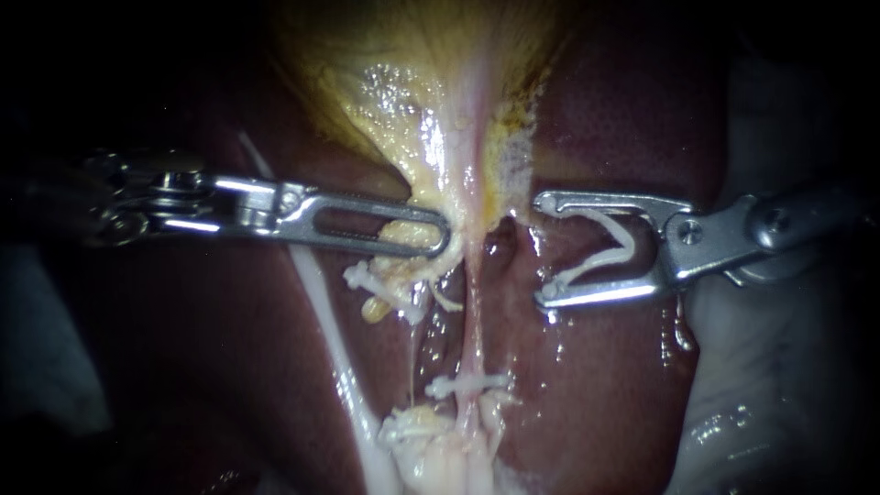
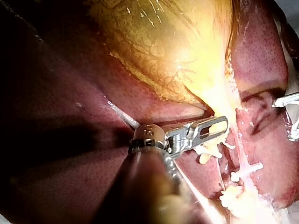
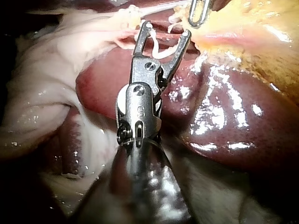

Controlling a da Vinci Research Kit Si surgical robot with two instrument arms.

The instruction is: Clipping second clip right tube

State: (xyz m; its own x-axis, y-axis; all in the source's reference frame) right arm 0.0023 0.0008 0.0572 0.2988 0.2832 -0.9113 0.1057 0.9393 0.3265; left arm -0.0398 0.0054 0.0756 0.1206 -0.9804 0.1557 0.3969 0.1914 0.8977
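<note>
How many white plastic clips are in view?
4: a clip held by right instrument; one across pink tube; one beside its base; one under left instrument; others possibly hidden.

Surround dark toward the endoscope view's edges. Pale wet sheeting (image 1: 779, 394) at right glistens. Light is brightest centrally, with a hard glare.

Right tube (image 1: 471, 302) drops from gallbladder (image 1: 412, 101) over liver (image 1: 614, 394) — left instrument (image 1: 433, 236) just left, right instrument (image 1: 543, 249) with loaded clip (image 1: 607, 252) right, apart — placed clip (image 1: 469, 382) across tube lower down.
</note>
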